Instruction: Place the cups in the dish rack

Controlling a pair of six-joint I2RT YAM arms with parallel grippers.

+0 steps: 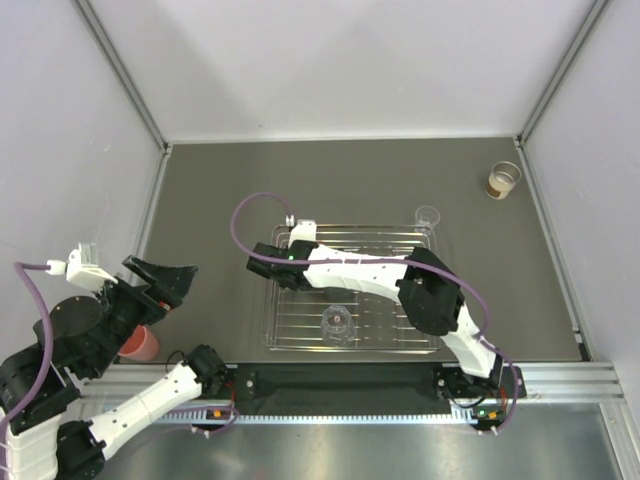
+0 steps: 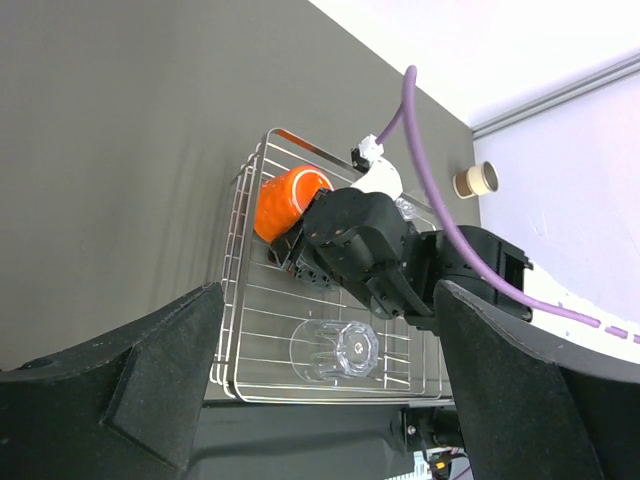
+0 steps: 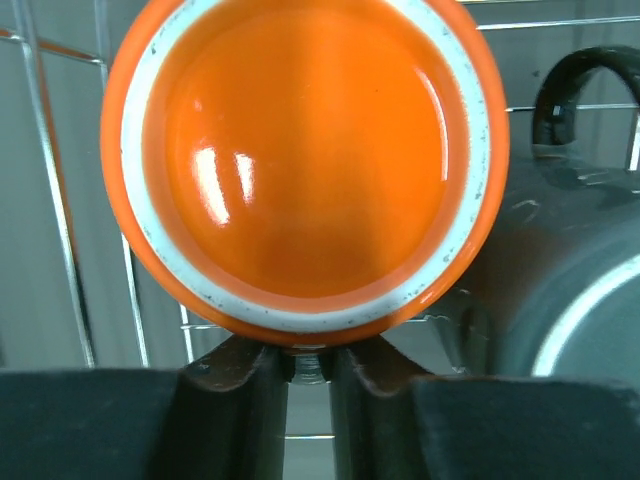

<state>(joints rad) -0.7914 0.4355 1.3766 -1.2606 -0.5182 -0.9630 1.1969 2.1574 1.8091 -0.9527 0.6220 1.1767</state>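
- Bright, even overhead light in the top view; soft, short shadows, sharp throughout.
- White glare spots on the glossy orange cup [image 3: 300,170], centre of the right wrist view; dark and blurred along the bottom edge.
- Black, out-of-focus left gripper [image 2: 328,290] across both lower corners of the left wrist view; washed out at upper right.

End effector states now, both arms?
Left end effector: open, empty.
Right end effector: closed on the orange cup.

- L arm [image 1: 120,405]: folded back at far left, forearm up.
- L gripper [image 1: 170,284]: aimed right, jaws wide apart.
- R arm [image 1: 375,275]: stretched left from base, elbow bent.
- R gripper [image 1: 270,262]: fingers [image 3: 250,385] nearly together, thin slit btwn.
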